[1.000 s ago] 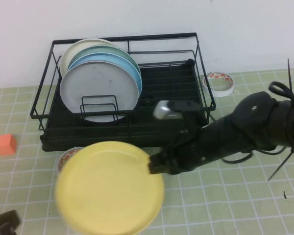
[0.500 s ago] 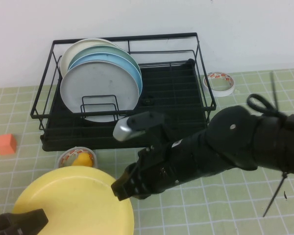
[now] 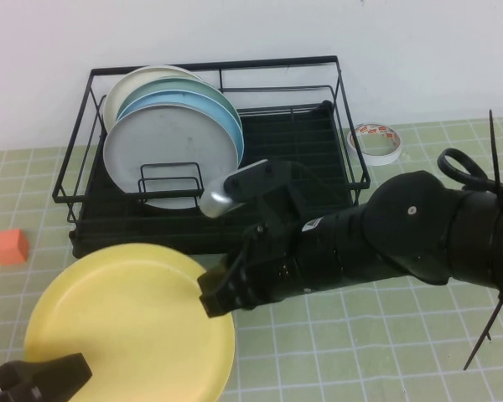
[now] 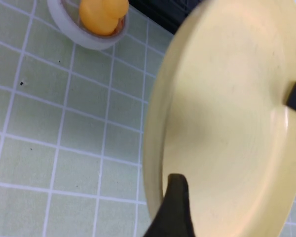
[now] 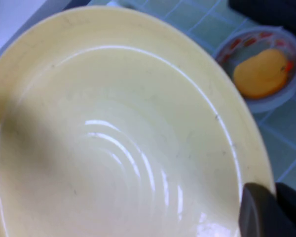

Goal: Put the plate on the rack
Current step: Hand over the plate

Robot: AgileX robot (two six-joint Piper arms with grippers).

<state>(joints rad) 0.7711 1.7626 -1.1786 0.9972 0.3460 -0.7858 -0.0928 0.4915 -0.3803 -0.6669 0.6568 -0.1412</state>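
Note:
The pale-yellow plate (image 3: 130, 322) is held tilted above the table in front of the black wire rack (image 3: 302, 142). My right gripper (image 3: 211, 297) is shut on the plate's right rim; its fingertips pinch the rim in the right wrist view (image 5: 274, 197), where the plate (image 5: 113, 128) fills the picture. My left gripper (image 3: 42, 378) is at the plate's near left edge and is open. One of its fingers (image 4: 176, 207) lies over the plate's rim (image 4: 227, 113); the other is hidden.
The rack's left half holds several upright plates, a grey plate (image 3: 169, 146) in front and a light-blue plate (image 3: 226, 113) behind. A small cup with an orange thing (image 4: 101, 19) stands beside the plate. A tape roll (image 3: 375, 141) lies right of the rack, an orange block (image 3: 4, 249) at far left.
The right arm carried the plate up and left. The left gripper has come to the plate's near left edge.

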